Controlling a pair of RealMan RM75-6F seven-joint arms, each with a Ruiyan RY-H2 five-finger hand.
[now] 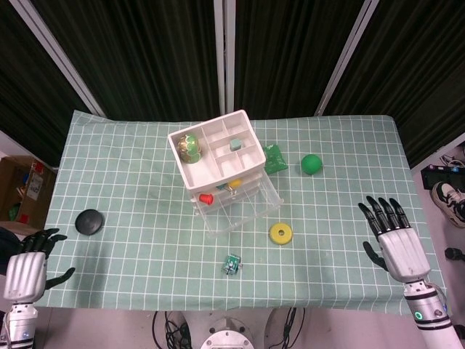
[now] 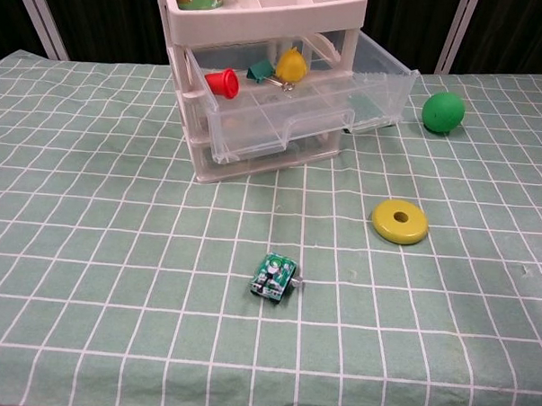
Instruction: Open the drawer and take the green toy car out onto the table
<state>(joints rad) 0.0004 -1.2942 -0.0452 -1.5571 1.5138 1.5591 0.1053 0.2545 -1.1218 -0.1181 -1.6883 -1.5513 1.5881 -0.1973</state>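
Spreading empty fingers, right hand (image 1: pixel 393 240), left hand (image 1: pixel 27 269) likewise

- One drawer unit (image 1: pixel 224 171)
- One green toy car (image 2: pixel 273 277)
- One yellow ring (image 2: pixel 399 221)
- One green ball (image 2: pixel 443 112)
- One black disc (image 1: pixel 89 222)
- Two hands: left hand (image 1: pixel 27 272), right hand (image 1: pixel 397 243)

Head view high, looking down; chest view low, near; both share drawer unit (image 1: pixel 226 172)
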